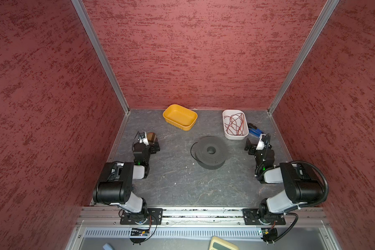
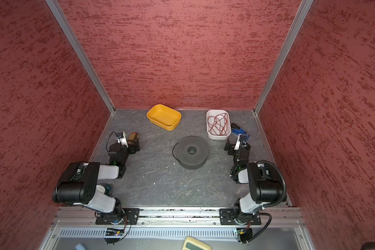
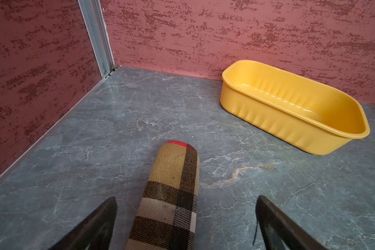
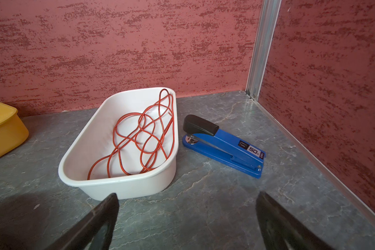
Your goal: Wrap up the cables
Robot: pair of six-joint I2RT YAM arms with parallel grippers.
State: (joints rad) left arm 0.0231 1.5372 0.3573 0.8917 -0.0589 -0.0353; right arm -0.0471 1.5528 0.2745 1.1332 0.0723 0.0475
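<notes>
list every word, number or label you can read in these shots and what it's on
"50": on the label on top of the blue stapler, seen in the right wrist view.
Small black label beside it: too small to read.
White lettering at the stapler's hinge end: blurred, unreadable.
Nothing else in any view carries text that can be read.
</notes>
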